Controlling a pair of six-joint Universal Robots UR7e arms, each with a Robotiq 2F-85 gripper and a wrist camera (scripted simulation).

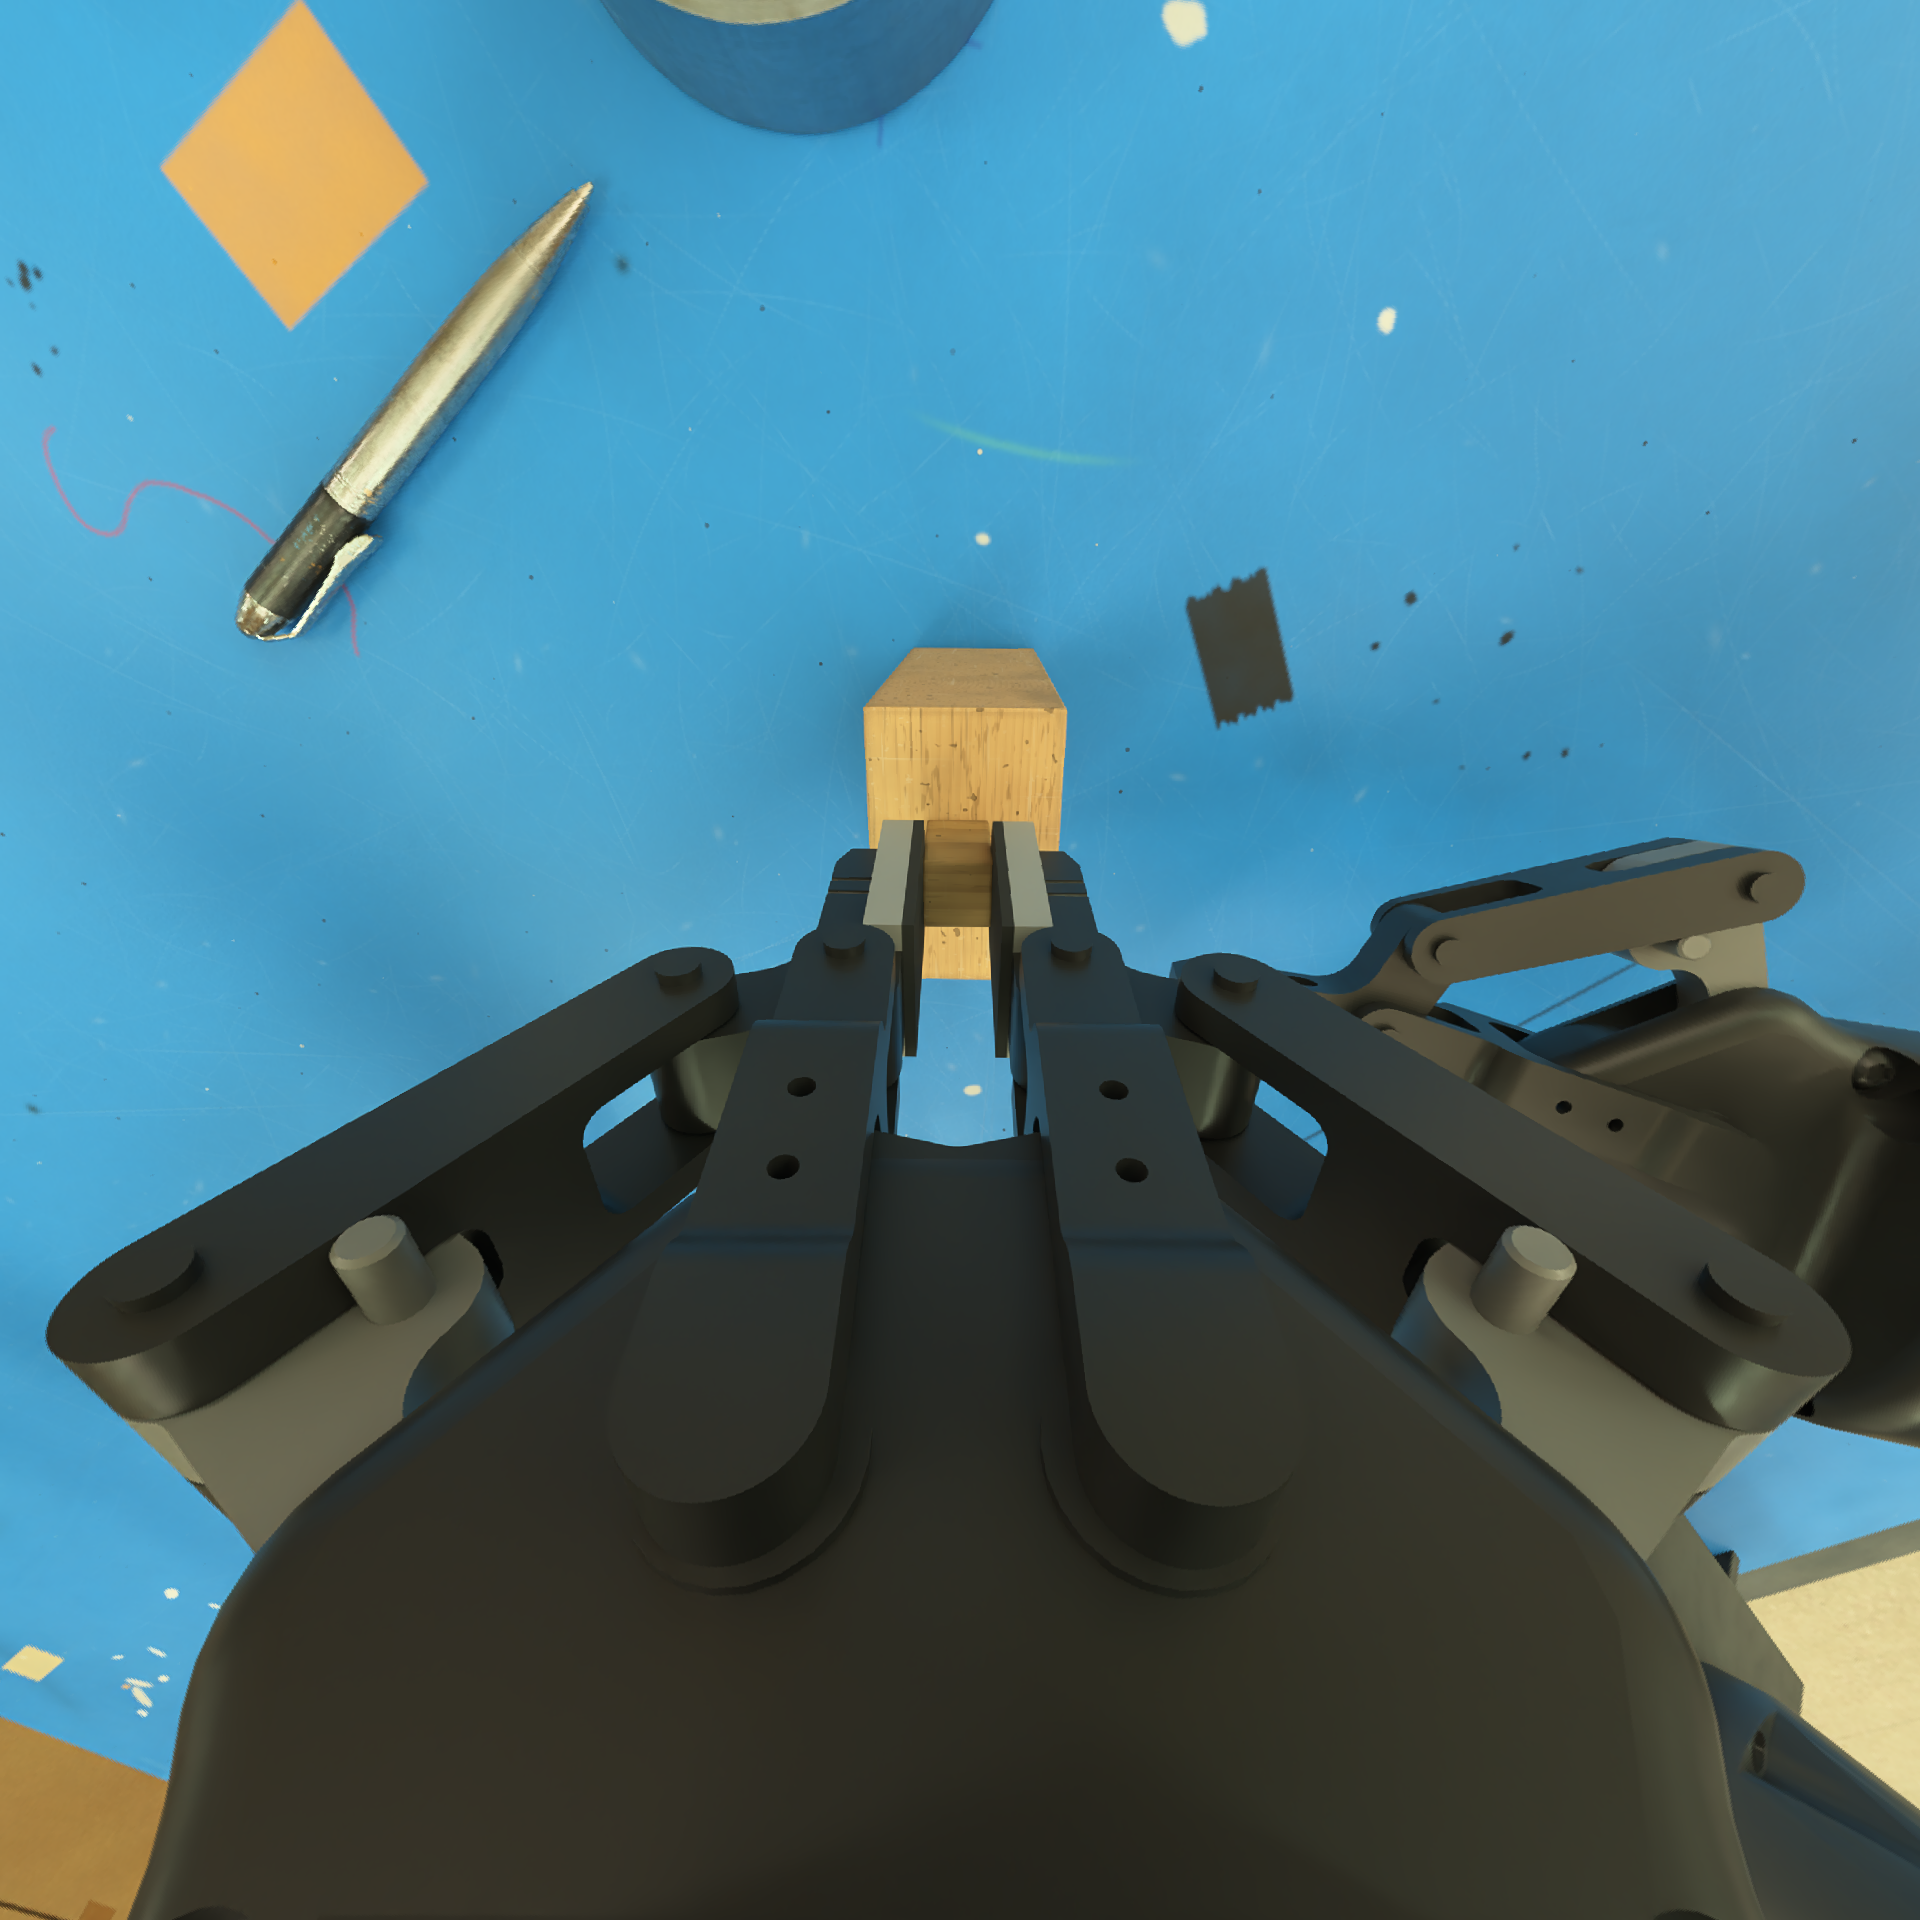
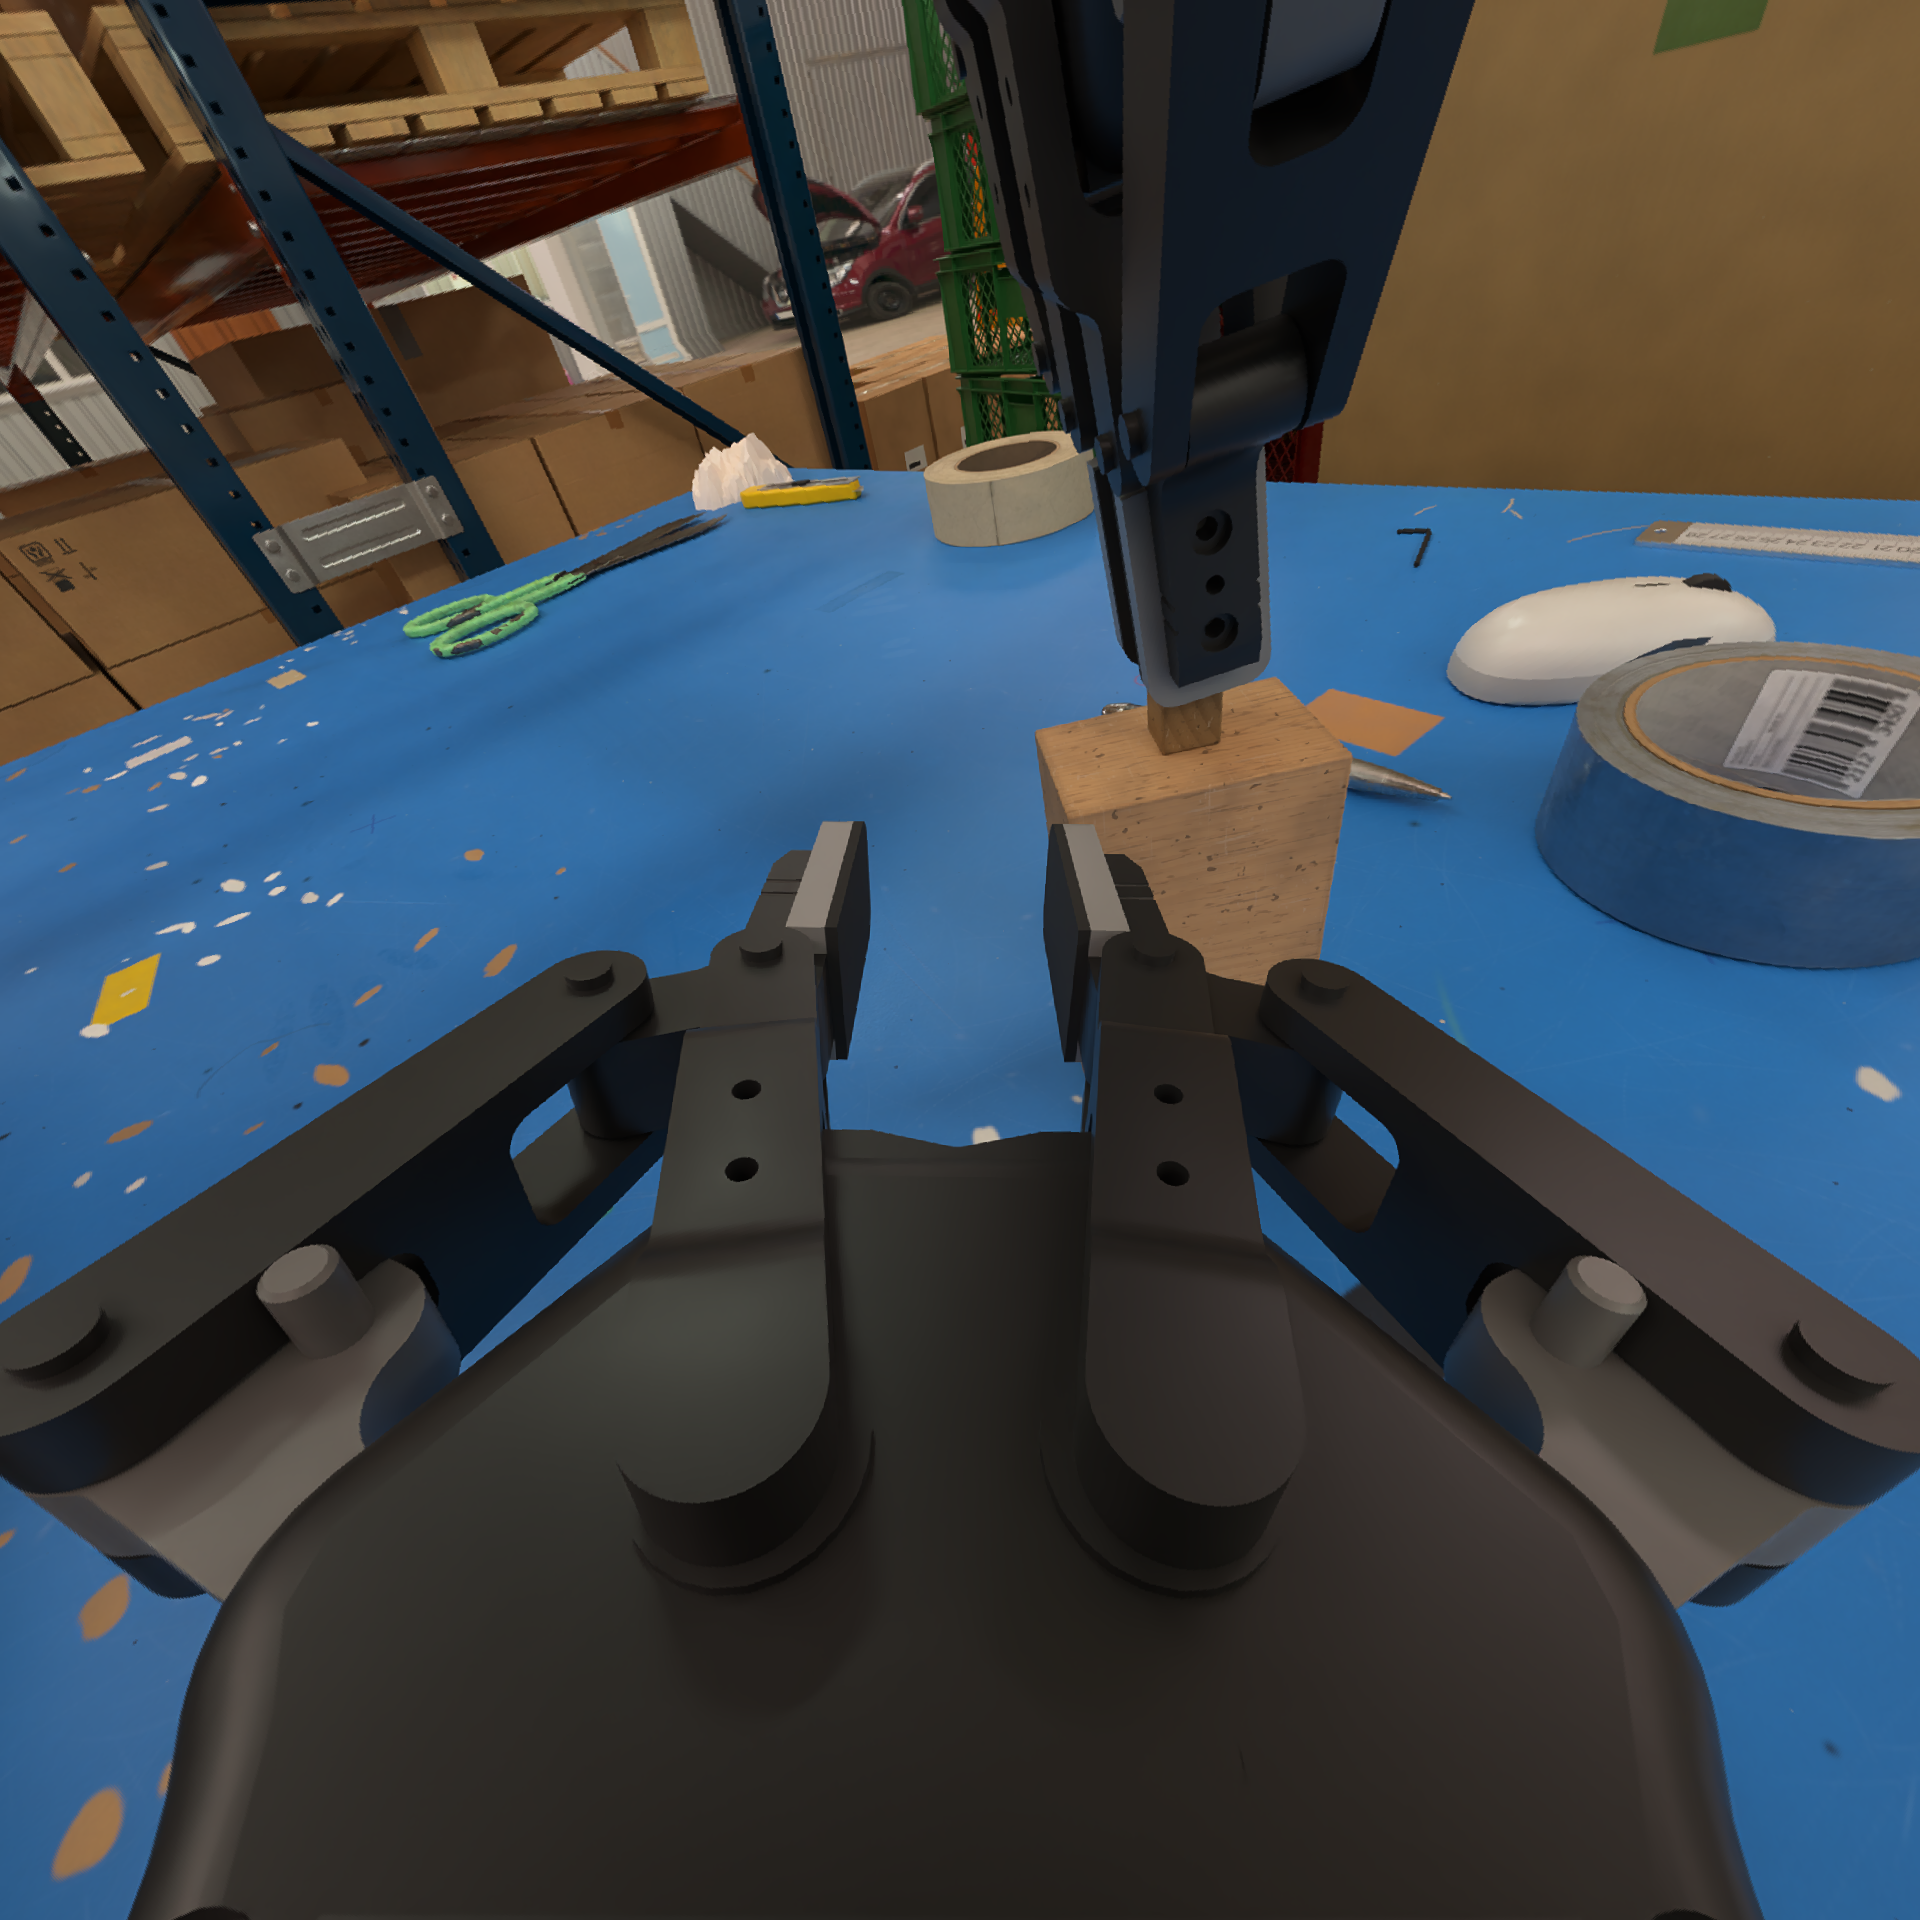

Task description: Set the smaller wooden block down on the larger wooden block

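The larger wooden block (image 1: 966, 764) stands on the blue table; it also shows in the right wrist view (image 2: 1195, 821). My left gripper (image 1: 958, 868) is shut on the smaller wooden block (image 1: 956, 883) and holds it from above against the larger block's top. In the right wrist view the smaller block (image 2: 1184, 724) sticks out below the left gripper's fingers (image 2: 1205, 592) and rests on the larger block's top face. My right gripper (image 2: 956, 914) is open and empty, low over the table just right of the larger block.
A silver pen (image 1: 416, 416), an orange patch (image 1: 291, 166) and a black tape scrap (image 1: 1238, 646) lie around the block. A blue tape roll (image 2: 1745, 800), a white mouse (image 2: 1600, 634), a beige tape roll (image 2: 1003, 488), green scissors (image 2: 488, 618) and a yellow cutter (image 2: 800, 490) lie farther off.
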